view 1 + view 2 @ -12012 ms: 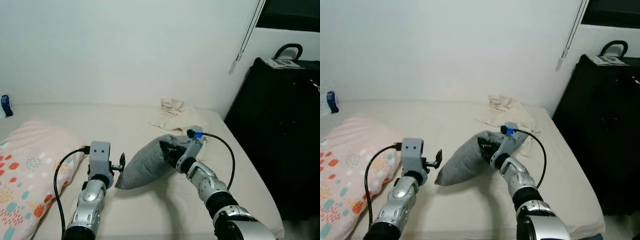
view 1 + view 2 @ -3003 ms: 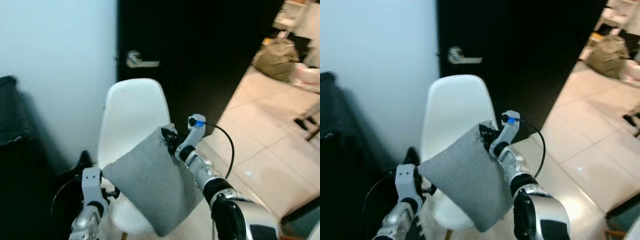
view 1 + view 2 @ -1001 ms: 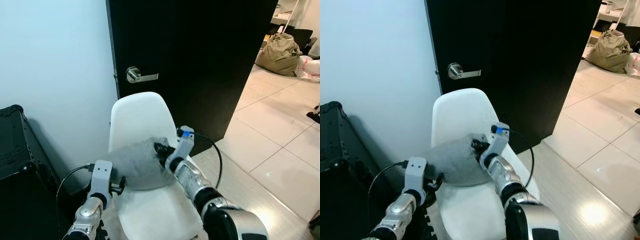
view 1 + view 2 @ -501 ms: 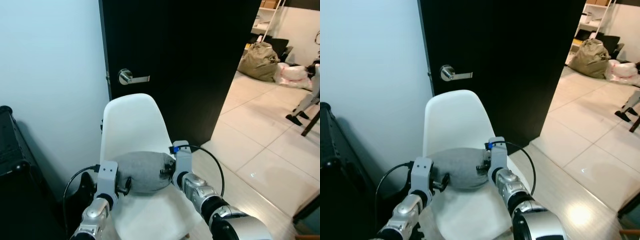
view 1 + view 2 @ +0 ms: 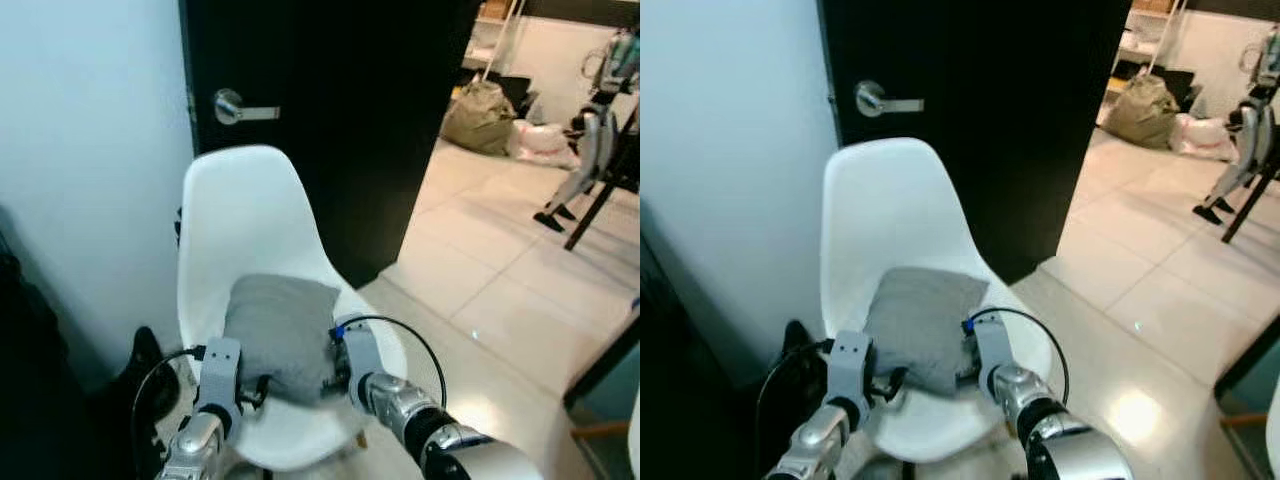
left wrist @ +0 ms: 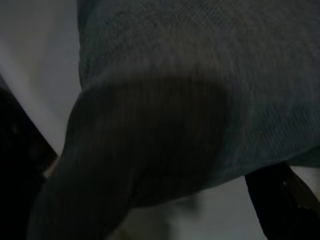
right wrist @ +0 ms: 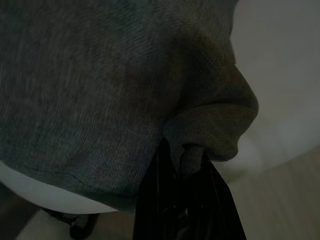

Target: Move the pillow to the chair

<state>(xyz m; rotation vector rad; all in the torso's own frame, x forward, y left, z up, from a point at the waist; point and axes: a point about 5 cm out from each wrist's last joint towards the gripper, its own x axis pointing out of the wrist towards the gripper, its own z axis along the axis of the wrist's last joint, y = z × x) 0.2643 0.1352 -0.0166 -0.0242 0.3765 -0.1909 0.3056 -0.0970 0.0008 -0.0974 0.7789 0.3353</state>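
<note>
Grey pillow (image 5: 278,335) lies on white chair (image 5: 240,215) seat, before black door (image 5: 340,110). Right gripper (image 7: 182,162) pinches its corner; left gripper (image 5: 252,385) spread wide at its edge.

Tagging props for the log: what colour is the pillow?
Plain grey, finely ribbed fabric. The pillow shows best in the right eye view, lying on the white chair.
</note>
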